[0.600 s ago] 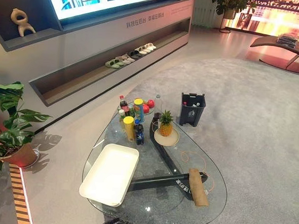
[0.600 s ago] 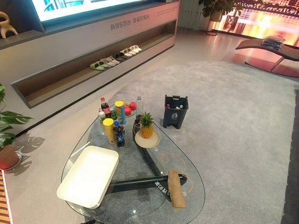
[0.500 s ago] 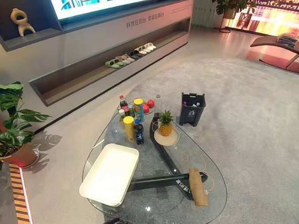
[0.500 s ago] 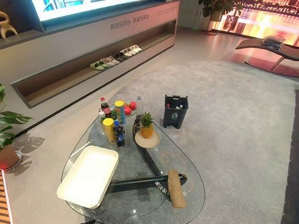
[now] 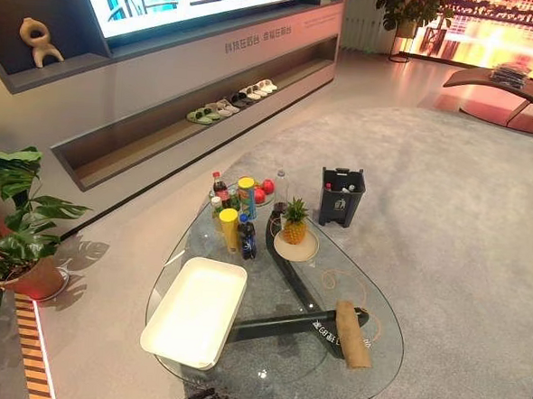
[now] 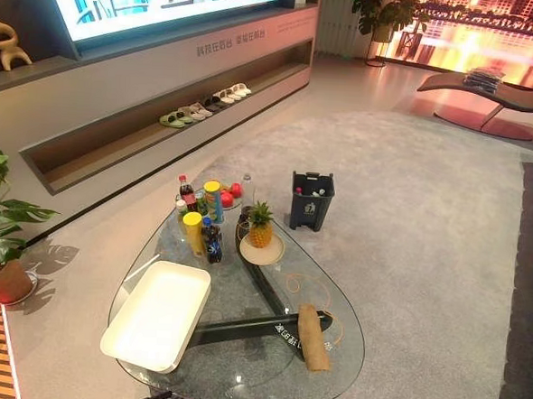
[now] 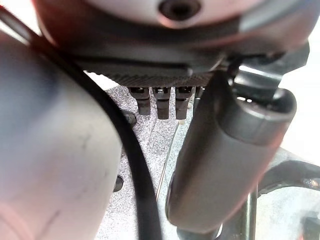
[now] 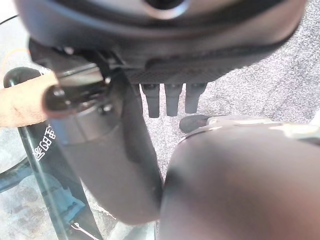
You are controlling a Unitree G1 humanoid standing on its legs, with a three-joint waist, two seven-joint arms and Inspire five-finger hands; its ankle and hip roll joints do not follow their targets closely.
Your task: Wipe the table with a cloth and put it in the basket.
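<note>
Take the pineapple (image 5: 294, 219) on its round plate (image 5: 310, 249) as your marker, standing on the far part of the glass table (image 5: 275, 358). The cloth (image 5: 352, 332), a tan roll, lies on the table well to the near right of the pineapple, close to the table's right edge, with nothing touching it. The basket (image 5: 195, 309), a cream rectangular tray-like one, sits on the near left of the pineapple. Just left of the pineapple you have a cluster of bottles and cans: a yellow-capped can (image 5: 229, 227), a dark bottle (image 5: 248, 238) and a red-capped cola bottle (image 5: 219, 186). Red apples (image 5: 263, 189) lie beyond them. On the carpet past the pineapple stands a small dark bin (image 5: 342, 196).

Your left robot hand (image 7: 160, 102) hangs low at the near table edge, its fingers hanging straight and relaxed, holding nothing. Your right robot hand (image 8: 172, 99) hangs likewise, fingers straight and empty, with the end of the cloth visible beside it in the right wrist view.
</note>
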